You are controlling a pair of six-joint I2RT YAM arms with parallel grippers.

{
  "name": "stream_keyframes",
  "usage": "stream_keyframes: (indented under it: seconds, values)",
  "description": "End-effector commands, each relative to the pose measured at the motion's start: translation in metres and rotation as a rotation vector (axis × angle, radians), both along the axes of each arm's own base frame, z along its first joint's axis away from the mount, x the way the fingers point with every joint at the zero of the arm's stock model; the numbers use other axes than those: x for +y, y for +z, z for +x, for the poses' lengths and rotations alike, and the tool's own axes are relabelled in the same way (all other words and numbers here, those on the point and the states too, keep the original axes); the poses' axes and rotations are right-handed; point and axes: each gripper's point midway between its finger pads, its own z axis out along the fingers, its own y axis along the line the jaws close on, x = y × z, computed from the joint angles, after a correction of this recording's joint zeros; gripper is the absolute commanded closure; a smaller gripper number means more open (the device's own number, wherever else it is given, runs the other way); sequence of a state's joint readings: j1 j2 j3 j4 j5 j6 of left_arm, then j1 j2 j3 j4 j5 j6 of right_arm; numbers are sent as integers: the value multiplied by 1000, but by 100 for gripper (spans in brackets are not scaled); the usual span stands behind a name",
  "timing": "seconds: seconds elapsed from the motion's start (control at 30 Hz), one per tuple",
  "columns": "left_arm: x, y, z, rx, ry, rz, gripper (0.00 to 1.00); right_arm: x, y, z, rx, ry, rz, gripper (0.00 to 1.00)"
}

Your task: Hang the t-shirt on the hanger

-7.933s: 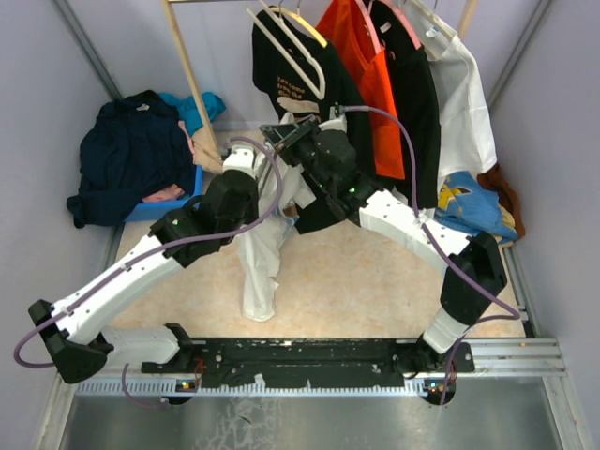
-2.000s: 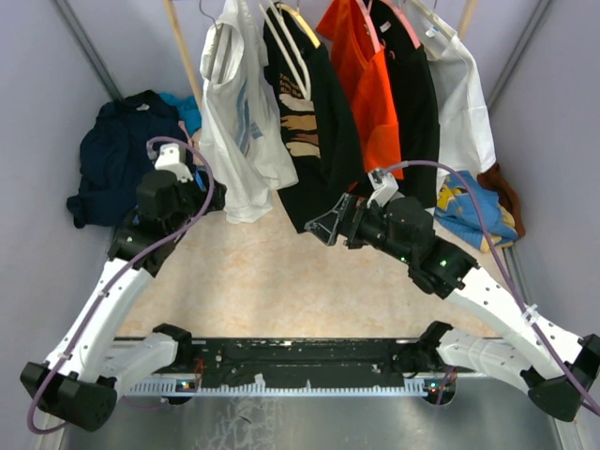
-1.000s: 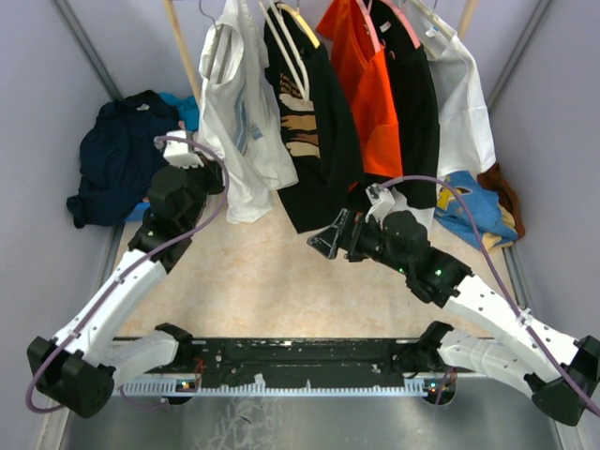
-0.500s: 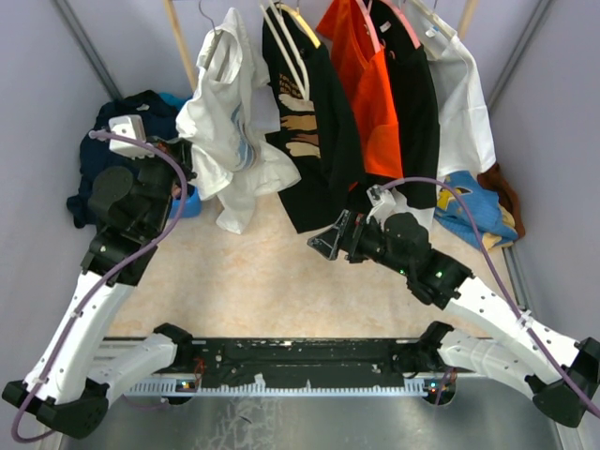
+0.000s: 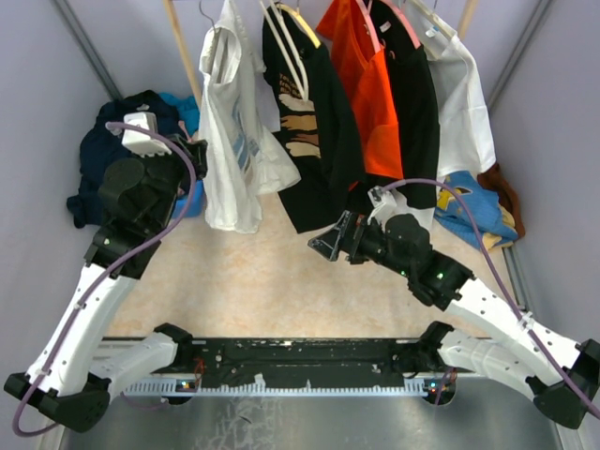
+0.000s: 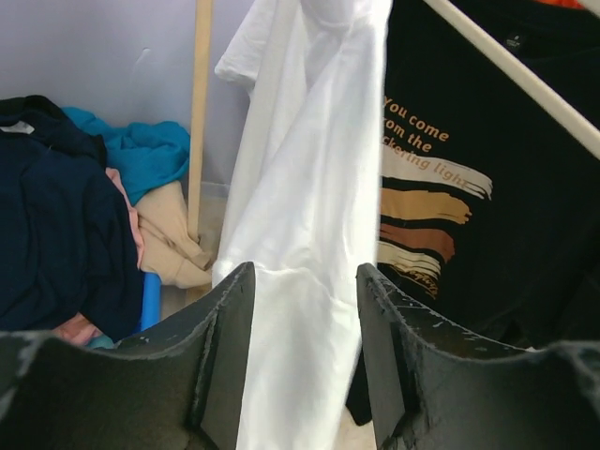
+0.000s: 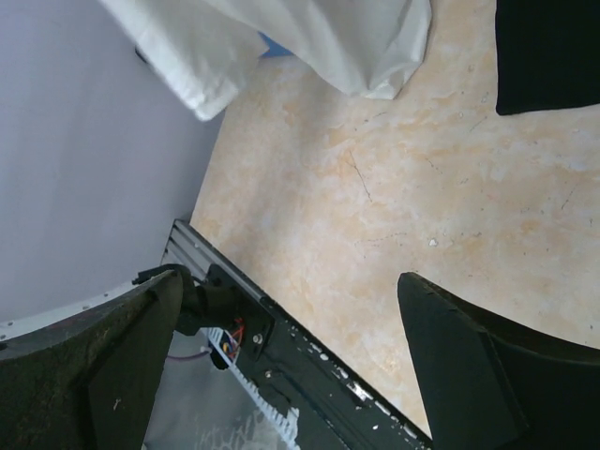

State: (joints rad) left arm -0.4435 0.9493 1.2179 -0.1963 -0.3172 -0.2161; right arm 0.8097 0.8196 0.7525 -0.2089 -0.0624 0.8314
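The white t-shirt [image 5: 234,131] with its blue print hangs straight down from the rail at the back left, on the hanger [image 5: 207,15], of which only the wire hook and a bit of pale arm show. My left gripper [image 5: 193,155] is just left of the shirt, open and holding nothing. In the left wrist view the t-shirt [image 6: 309,206] hangs beyond the parted left gripper [image 6: 306,272]. My right gripper [image 5: 328,241] hovers open over the floor, below the black shirt. The right wrist view shows the right gripper [image 7: 291,281] empty, with the t-shirt hem [image 7: 281,37] at the top.
A black printed t-shirt [image 5: 309,122], an orange shirt [image 5: 361,84] and a plain white garment [image 5: 464,103] hang to the right. Dark navy clothes [image 5: 127,155] pile on a blue bin [image 5: 190,201] at the left. A wooden rack post [image 6: 200,112] stands beside the shirt. Blue-yellow clothing [image 5: 469,206] lies right.
My left gripper has opened and let go of the t-shirt, which swung back from the left to hang straight. The right arm has moved down and away from the t-shirt.
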Motion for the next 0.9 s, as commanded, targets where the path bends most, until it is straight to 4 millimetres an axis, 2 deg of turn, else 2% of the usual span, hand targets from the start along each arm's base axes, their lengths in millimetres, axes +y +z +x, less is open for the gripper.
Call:
stream_keyframes:
  seconds: [0.0,0.13,0.23,0.27,0.33,0.4,0.53,0.7,0.87]
  values:
    - [2,34,-18,-50,-30,-22,46,1,10,-3,-34,12,24,3]
    - [10,37,-24,-29,2,-26,44,8,20,-7,-68,78,10,4]
    - [14,36,-31,-19,8,-38,42,15,38,-10,-117,140,-23,5]
    - [14,35,-32,-9,6,-38,41,17,49,-11,-146,157,-33,5]
    - [14,29,-33,23,3,-32,39,16,57,-9,-166,165,-67,5]
    - [13,18,-32,66,2,-24,39,12,56,-4,-172,145,-119,5]
    - [13,-12,-34,141,8,-28,38,9,38,8,-156,102,-182,4]
    - [17,-50,-39,211,25,-22,35,-1,-1,21,-104,12,-253,4]
    - [35,-81,-37,262,137,-2,23,13,-32,29,-59,24,-271,4]
